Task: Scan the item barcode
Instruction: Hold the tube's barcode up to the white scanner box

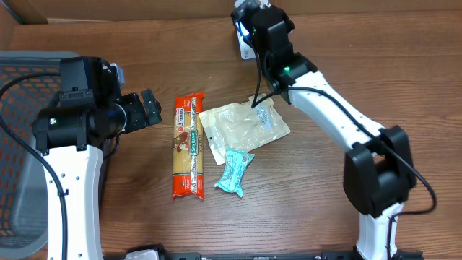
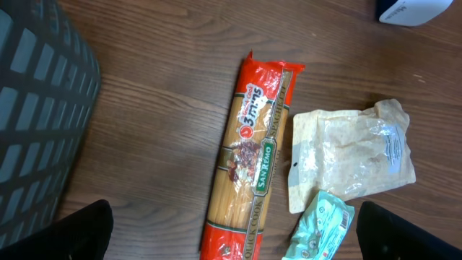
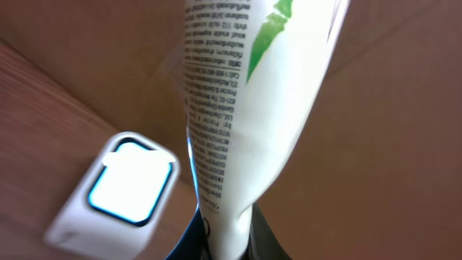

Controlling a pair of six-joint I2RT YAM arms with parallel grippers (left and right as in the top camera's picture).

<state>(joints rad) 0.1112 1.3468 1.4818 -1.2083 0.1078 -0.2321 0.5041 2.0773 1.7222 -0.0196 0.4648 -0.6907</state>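
Right gripper (image 3: 225, 242) clamps a white tube (image 3: 245, 108) (fine print, green leaf) that blocks much of the wrist view beside the lit scanner (image 3: 126, 191); farther off, pasta packet (image 1: 189, 144), clear pouch (image 1: 245, 124) and teal wrapper (image 1: 234, 171) lie near the left gripper (image 1: 154, 108), fingers spread wide.

One each: spaghetti pack (image 1: 189, 146), clear pouch (image 1: 244, 125), teal wrapper (image 1: 234, 172), tube (image 3: 245, 108), scanner (image 3: 123, 189), basket (image 2: 36, 108)

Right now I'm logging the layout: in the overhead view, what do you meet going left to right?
From the left: mesh basket → left hand → spaghetti packet → pale pouch. The teal wrapper overlaps the pouch, so I skip it.
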